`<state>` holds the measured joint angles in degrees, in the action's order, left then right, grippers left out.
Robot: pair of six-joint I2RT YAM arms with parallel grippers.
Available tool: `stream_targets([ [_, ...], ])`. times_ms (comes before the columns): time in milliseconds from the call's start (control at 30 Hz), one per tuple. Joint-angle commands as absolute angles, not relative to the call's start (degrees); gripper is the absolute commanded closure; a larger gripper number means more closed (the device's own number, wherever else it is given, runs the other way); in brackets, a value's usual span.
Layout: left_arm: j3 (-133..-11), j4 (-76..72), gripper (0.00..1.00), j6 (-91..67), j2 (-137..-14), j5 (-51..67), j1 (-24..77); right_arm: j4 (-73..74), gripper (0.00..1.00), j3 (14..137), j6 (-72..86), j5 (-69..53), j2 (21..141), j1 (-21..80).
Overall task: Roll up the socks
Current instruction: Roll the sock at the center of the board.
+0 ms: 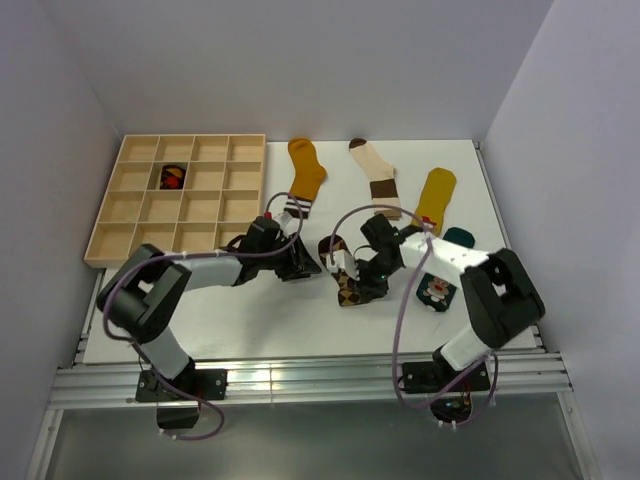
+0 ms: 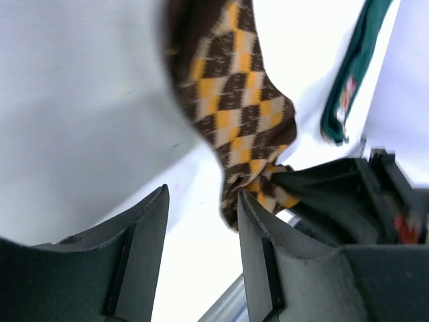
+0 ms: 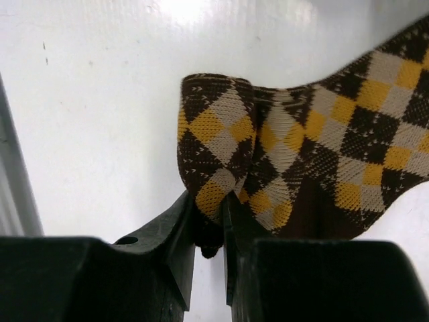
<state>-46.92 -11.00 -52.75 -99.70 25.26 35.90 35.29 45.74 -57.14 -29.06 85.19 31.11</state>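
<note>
Clamping folded end, right jaws hold argyle sock stretching away; left jaws open.

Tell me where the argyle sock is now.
Top view: the argyle sock lies centre-front on the table, one end pinched in the jaws of the right gripper; the open left gripper sits beside it.

Bright, even light from overhead. White table glares, blown out in both wrist views. Shadows soft, short. Left wrist view blurs the argyle sock; right wrist view sharp.
</note>
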Motion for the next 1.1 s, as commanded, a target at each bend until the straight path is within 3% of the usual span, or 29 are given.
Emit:
stream_targets([
  [0,-41.50,-19.42,0.50,-56.25,-90.98,12.51,35.95,49.28,0.85,52.45,-60.55,-33.21,92.79,26.55],
  [200,-36.65,-21.61,0.50,-48.27,-82.55,0.89,40.93,71.61,0.84,73.36,-66.44,-38.58,113.18,20.84],
  [367,-39.72,-22.41,0.47,-27.63,-82.61,-7.82,52.19,79.89,0.83,84.18,-64.52,-40.16,124.00,19.78],
  [600,-43.77,-24.87,0.45,-15.13,-89.03,-4.57,58.27,78.67,0.82,86.40,-59.07,-38.76,127.53,19.69],
  [1067,-48.96,-28.30,0.44,-12.13,-100.63,4.04,58.27,76.47,0.82,86.75,-55.37,-37.88,128.94,19.69],
])
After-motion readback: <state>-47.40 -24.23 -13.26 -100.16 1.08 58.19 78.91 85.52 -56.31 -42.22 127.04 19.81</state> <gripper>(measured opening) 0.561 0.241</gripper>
